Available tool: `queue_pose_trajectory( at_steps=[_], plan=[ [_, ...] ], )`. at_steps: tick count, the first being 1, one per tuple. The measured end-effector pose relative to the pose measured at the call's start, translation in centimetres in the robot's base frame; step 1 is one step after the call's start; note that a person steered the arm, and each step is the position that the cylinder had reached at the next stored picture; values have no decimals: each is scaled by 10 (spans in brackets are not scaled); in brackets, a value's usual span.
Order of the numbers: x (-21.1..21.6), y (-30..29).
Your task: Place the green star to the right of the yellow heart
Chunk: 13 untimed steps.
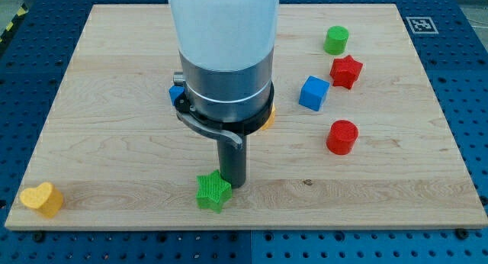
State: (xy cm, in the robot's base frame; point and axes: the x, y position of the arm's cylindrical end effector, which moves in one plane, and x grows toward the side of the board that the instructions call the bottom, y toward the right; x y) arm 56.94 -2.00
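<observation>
The green star (213, 192) lies near the view's bottom edge of the wooden board (114, 81), a little left of centre. My tip (233, 185) rests right against the star's upper right side. The yellow heart (41, 199) sits at the board's bottom left corner, far to the left of the star. The arm's wide white and grey body hides the middle of the board above the star.
A green cylinder (336, 40), a red star (345, 71), a blue cube (313, 93) and a red cylinder (341, 136) stand at the right. A small blue block (175, 91) and an orange-yellow block (268, 117) peek out from behind the arm.
</observation>
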Motion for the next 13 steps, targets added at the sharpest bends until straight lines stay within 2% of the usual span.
queue_pose_trajectory(
  at_steps=[4,8,13],
  plan=[
    [17,31],
    [17,-4],
    [17,-87]
  ],
)
